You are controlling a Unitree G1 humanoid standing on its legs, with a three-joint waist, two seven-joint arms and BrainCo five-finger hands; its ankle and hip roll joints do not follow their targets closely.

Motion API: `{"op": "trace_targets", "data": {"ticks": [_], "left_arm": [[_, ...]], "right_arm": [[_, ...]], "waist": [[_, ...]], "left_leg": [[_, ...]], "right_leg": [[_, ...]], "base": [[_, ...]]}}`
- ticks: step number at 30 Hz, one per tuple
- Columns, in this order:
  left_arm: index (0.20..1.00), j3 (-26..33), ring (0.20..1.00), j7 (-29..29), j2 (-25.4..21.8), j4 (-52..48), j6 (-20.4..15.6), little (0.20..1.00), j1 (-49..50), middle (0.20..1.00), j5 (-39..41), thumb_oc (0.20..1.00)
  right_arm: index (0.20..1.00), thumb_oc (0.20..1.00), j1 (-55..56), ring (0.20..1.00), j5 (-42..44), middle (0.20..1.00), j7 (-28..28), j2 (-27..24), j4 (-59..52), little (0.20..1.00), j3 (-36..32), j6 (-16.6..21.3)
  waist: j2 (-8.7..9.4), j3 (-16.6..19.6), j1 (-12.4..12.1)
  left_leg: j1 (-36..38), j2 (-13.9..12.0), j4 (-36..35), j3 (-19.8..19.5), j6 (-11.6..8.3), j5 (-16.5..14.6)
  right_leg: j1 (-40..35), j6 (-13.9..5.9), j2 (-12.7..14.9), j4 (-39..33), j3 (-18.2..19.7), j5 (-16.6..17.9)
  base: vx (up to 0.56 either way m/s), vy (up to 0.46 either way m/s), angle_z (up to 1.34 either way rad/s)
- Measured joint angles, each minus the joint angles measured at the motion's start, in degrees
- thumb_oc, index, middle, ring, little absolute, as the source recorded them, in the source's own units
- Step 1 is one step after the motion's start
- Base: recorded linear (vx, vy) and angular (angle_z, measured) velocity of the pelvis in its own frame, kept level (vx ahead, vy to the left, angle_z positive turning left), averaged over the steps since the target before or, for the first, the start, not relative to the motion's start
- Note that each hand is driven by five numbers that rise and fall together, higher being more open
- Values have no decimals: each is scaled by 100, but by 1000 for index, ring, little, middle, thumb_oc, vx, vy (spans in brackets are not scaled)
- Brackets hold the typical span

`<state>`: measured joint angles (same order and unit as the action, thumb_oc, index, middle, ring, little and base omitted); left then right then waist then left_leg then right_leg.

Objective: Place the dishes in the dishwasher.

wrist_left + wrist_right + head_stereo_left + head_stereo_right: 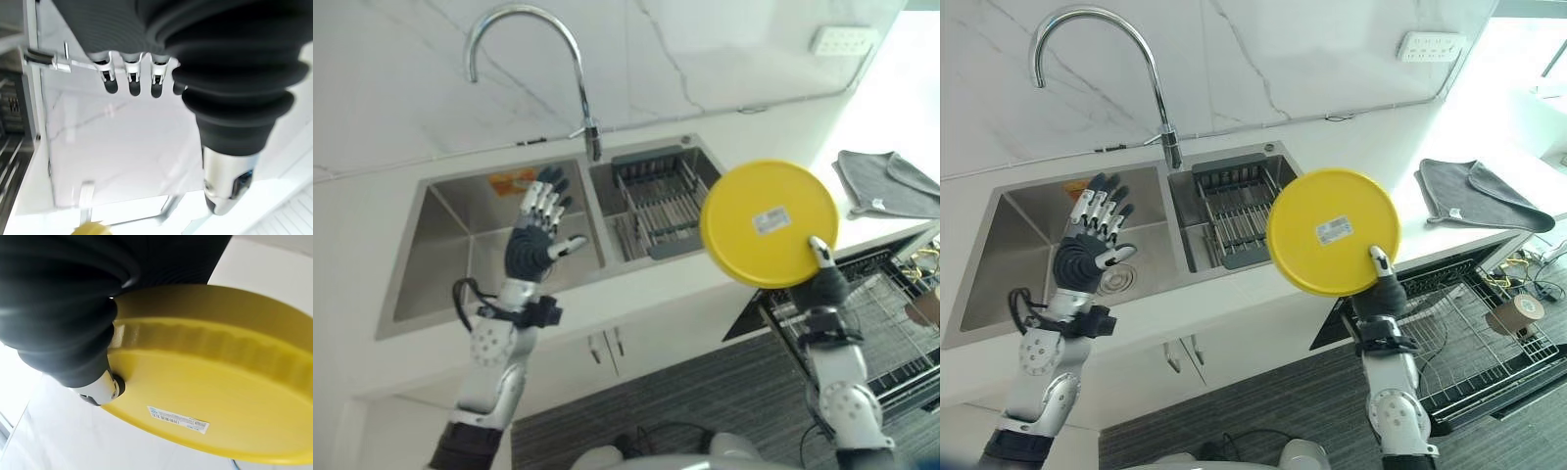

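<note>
Gripping a yellow plate (1334, 231) at its lower edge: right hand (1383, 286), thumb pressed on the labelled underside, remaining fingers hidden behind the disc. Holding that plate upright, underside turned toward the head camera, in the air past the front edge of the counter (1263, 289), above the open dishwasher. Showing a white sticker (1334, 230) near the middle of the plate's underside.

Sitting pulled out below the counter's right end: dishwasher rack (1474, 343), wire-framed, beside the right arm and lower than the plate.

Hovering above the front rim of the left sink basin (1013, 250): left hand (1089, 250), fingers straight and spread, thumb out to the side, grasping nothing.

Resting in the right sink basin: grey dish drainer (1234, 211) with metal rods, just behind the plate's left edge as seen from the head.

Arching over the divider between the two basins: chrome faucet (1102, 59).

Lying rumpled on the counter near its right end: grey cloth (1474, 196), well apart from the plate.
</note>
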<state>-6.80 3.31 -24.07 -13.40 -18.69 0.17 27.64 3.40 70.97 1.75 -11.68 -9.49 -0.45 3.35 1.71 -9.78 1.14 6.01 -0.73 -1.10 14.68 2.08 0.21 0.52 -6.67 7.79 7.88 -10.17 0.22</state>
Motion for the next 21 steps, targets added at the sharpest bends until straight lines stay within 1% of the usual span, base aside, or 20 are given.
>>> {"op": "trace_targets", "data": {"ticks": [1,2,3,4,5,6,7,8,9,10,11,13,14,15,16,17,18,19,20,21], "left_arm": [[1000,6,1000,-46,-7,-3,22,1000,-81,1000,-113,1000],[1000,14,1000,-106,-30,-11,51,1000,-111,1000,-167,1000],[1000,46,1000,-161,-111,-15,100,1000,-135,1000,-174,1000],[1000,66,1000,-268,-117,-1,177,1000,-224,1000,-175,1000],[1000,107,1000,-328,-128,2,208,1000,-296,1000,-181,1000],[1000,159,1000,-385,-156,-9,220,1000,-300,1000,-181,1000],[1000,202,1000,-398,-177,1,256,1000,-316,1000,-181,1000],[1000,191,1000,-389,-192,8,298,1000,-325,1000,-177,1000],[1000,172,1000,-357,-76,103,333,1000,-371,1000,-173,1000],[1000,71,1000,-361,243,141,390,1000,-241,1000,-171,1000],[1000,3,1000,-315,413,188,395,1000,-209,1000,-174,1000],[1000,0,1000,-316,701,169,407,1000,-239,1000,-183,1000],[1000,0,1000,-323,732,133,407,1000,-239,1000,-182,1000],[1000,-4,1000,-340,741,74,392,1000,-236,1000,-186,1000],[1000,-6,1000,-372,747,62,378,1000,-240,1000,-189,1000],[1000,-7,1000,-405,728,58,355,1000,-156,1000,-201,1000],[1000,-18,1000,-438,575,121,354,1000,-38,1000,-294,1000],[1000,-30,1000,-434,552,133,354,1000,-28,1000,-300,1000],[1000,-47,1000,-417,511,144,345,1000,2,1000,-299,1000],[1000,-30,1000,-353,460,149,289,1000,98,1000,-299,1000]], "right_arm": [[200,200,-80,200,-3,200,-31,70,1,200,-12,33],[200,200,-139,200,-4,200,-42,81,29,200,-16,78],[200,200,-229,200,-6,200,-68,114,84,200,-15,108],[200,200,-260,200,-7,200,-121,118,95,200,-21,144],[200,200,-275,200,-18,200,-164,178,128,200,-27,148],[200,200,-273,200,-30,200,-169,390,107,200,-26,151],[200,200,-264,200,-29,200,-174,518,106,200,-19,151],[200,200,-243,200,-19,200,-190,580,112,200,-15,155],[200,200,-224,200,3,200,-166,571,161,200,-73,180],[200,200,-140,200,-2,200,-172,462,198,200,-166,240],[200,200,-149,200,1,200,-176,313,273,200,-207,353],[200,200,-148,200,-2,200,-293,-222,313,200,-269,459],[200,200,-155,200,-3,200,-355,-313,310,200,-273,469],[200,200,-173,200,-6,200,-431,-369,284,200,-286,476],[200,200,-204,200,-8,200,-477,-370,275,200,-280,473],[200,200,-206,200,-16,200,-501,-323,234,200,-223,461],[200,200,-157,200,-17,200,-532,-271,76,200,-129,441],[200,200,-119,200,-14,200,-540,-289,33,200,-130,444],[200,200,8,200,-15,200,-549,-320,-73,200,-134,472],[200,200,74,200,-14,200,-611,-356,-47,200,-121,502]], "waist": [[23,2,-6],[-3,8,-30],[-42,16,-98],[-28,27,-112],[97,105,-75],[139,134,-80],[183,146,-29],[320,198,32],[314,180,99],[-14,183,65],[-286,166,3],[-686,191,55],[-710,203,94],[-686,221,155],[-597,220,189],[-486,227,135],[-370,190,176],[-361,191,185],[-321,181,191],[-156,101,157]], "left_leg": [[-2,-122,-5,56,-120,15],[-8,-261,3,235,-146,46],[-13,-462,6,520,-183,67],[-5,-565,0,670,-235,101],[-1,-674,-32,893,-401,197],[17,-775,-96,980,-540,296],[16,-843,-115,982,-632,356],[50,-843,-202,892,-785,458],[67,-897,-198,752,-912,524],[61,-1127,-222,304,-921,478],[61,-1237,-272,-211,-925,457],[30,-1676,-197,-432,-929,553],[-21,-1789,-117,-435,-849,615],[-110,-1906,-37,-447,-645,782],[-273,-2000,118,-429,-539,965],[-327,-2082,165,-229,-310,1143],[-435,-2158,158,48,-161,1632],[-473,-2167,160,128,-181,1770],[-573,-2173,178,338,-348,2113],[-699,-1784,646,459,-763,1829]], "right_leg": [[-68,36,-63,-346,-8,55],[-170,53,-40,-605,-378,75],[-198,82,0,-544,-684,93],[-211,22,344,-287,-816,71],[-269,-187,912,-326,-959,126],[-296,-298,1116,-648,-915,194],[-346,-391,1177,-890,-888,266],[-428,-372,1173,-1040,-701,445],[-462,-799,1071,-987,-445,743],[-449,-634,732,-929,-431,723],[-429,-552,476,-936,-326,712],[-424,-391,-14,-1088,-288,664],[-421,-365,-129,-1145,-278,628],[-385,-264,-270,-1181,-251,547],[-261,-159,-351,-1127,-245,472],[-120,-15,-447,-1078,-148,349],[-98,60,-554,-1116,-165,310],[-96,78,-558,-1108,-195,300],[-111,138,-495,-1109,-327,261],[-155,157,-269,-1165,-436,250]], "base": [[-50,-334,-58],[-50,-330,-92],[-96,-470,-100],[-161,-685,-116],[-173,-739,-109],[-195,-814,-92],[-130,-523,-55],[-155,-591,-8],[-118,-461,-5],[-141,-599,-26],[-119,-569,-45],[-110,-561,-40],[-98,-595,-31],[-86,-587,-20],[-50,-424,-41],[-58,-502,-36],[-42,-401,-25],[-21,-386,22],[72,-222,51],[151,-201,29]]}}
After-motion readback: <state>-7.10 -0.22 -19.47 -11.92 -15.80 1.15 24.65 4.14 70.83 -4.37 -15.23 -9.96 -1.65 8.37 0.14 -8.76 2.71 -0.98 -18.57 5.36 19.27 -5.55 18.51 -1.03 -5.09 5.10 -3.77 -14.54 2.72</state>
